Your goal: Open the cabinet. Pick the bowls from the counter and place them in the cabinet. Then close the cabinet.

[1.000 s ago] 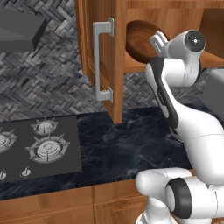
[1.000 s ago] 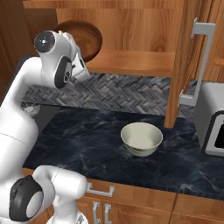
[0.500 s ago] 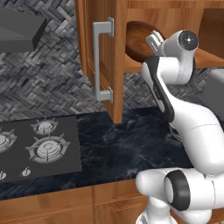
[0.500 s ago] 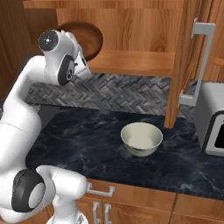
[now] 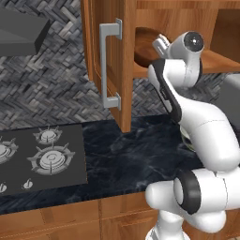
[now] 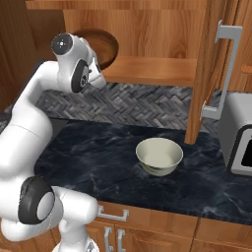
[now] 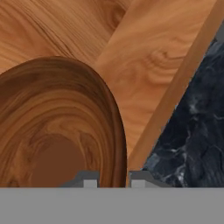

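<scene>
The cabinet point(image 5: 108, 28) hangs open with both doors swung out. My gripper point(image 7: 113, 179) reaches into it above the shelf point(image 6: 152, 69), shut on the rim of the dark reddish-brown wooden bowl point(image 7: 57, 131). One finger is inside the bowl and one outside. That bowl point(image 5: 143, 47) is tilted on edge in the cabinet's left part point(image 6: 104, 45), with the gripper point(image 5: 158, 43) at its right side. The cream bowl point(image 6: 159, 156) stands upright on the black counter point(image 6: 88, 152), below the shelf and apart from the arm.
The left door with its grey bar handle point(image 5: 110, 68) juts out over the counter, and the right door point(image 6: 209, 74) does the same. A gas hob point(image 5: 42, 157) lies left under a grey hood point(image 5: 18, 33). A grey appliance point(image 6: 241, 133) stands right.
The hand with the wooden bowl has shifted slightly inside the cabinet. The cream bowl has not moved.
</scene>
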